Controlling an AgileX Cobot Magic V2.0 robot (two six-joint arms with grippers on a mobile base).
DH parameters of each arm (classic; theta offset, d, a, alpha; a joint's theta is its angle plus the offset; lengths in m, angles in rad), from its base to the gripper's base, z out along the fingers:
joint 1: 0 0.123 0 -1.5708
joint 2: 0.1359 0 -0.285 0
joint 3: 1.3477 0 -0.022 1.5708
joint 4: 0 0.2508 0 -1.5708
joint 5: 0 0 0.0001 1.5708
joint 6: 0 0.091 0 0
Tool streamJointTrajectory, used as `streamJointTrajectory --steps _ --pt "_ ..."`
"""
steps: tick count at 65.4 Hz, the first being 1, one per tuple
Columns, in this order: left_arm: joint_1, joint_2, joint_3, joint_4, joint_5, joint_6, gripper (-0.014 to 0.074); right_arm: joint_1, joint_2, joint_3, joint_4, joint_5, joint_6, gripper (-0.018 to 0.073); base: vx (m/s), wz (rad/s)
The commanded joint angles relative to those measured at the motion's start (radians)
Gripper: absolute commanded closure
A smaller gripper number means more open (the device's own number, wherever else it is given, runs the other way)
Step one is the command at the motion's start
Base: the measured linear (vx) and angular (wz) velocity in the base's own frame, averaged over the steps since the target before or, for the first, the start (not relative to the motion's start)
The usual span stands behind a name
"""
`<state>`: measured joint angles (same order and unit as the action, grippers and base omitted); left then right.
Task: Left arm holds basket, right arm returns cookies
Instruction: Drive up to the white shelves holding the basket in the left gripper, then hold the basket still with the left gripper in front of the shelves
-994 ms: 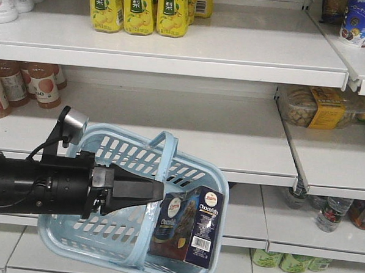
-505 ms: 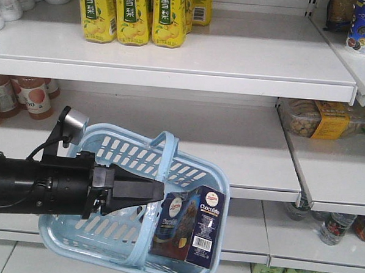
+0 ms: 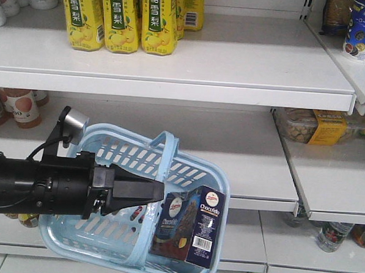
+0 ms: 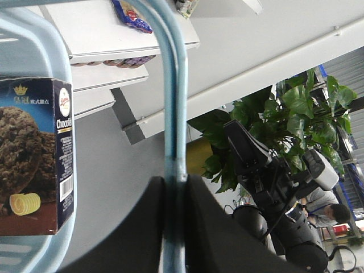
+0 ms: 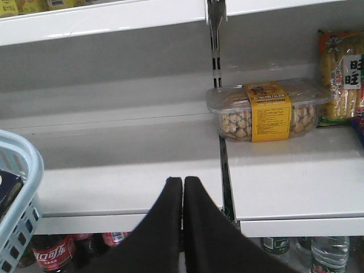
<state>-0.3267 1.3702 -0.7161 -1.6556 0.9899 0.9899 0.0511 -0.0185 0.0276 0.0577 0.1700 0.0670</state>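
The light blue basket hangs tilted in front of the shelves. My left gripper is shut on its arched handle, which runs up between the two black fingers. The cookies, a dark navy Chocofello carton, stand inside the basket at its right end and show at the left of the left wrist view. My right gripper is shut with nothing in it, in front of a bare white shelf. The basket's corner shows at the left edge of the right wrist view. The right gripper is out of the front view.
Yellow drink cartons line the top shelf. A clear tub with a yellow label sits on the shelf section to the right, past a vertical shelf post. Cola bottles and water bottles stand on the shelf below.
The shelves have slid down in the front view. The left arm, the basket and the cookies keep the same place in that view.
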Motion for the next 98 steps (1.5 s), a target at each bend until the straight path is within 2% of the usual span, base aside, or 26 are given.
streamJointTrajectory --steps 1,98 --pt "-0.005 -0.032 -0.03 -0.118 0.057 0.019 0.0603 0.0 -0.003 0.02 -0.003 -0.073 -0.002 0.0567 0.05 -0.02" --pt "-0.005 -0.032 -0.03 -0.118 0.057 0.019 0.0603 0.0 -0.003 0.02 -0.003 -0.073 -0.002 0.0567 0.04 -0.02"
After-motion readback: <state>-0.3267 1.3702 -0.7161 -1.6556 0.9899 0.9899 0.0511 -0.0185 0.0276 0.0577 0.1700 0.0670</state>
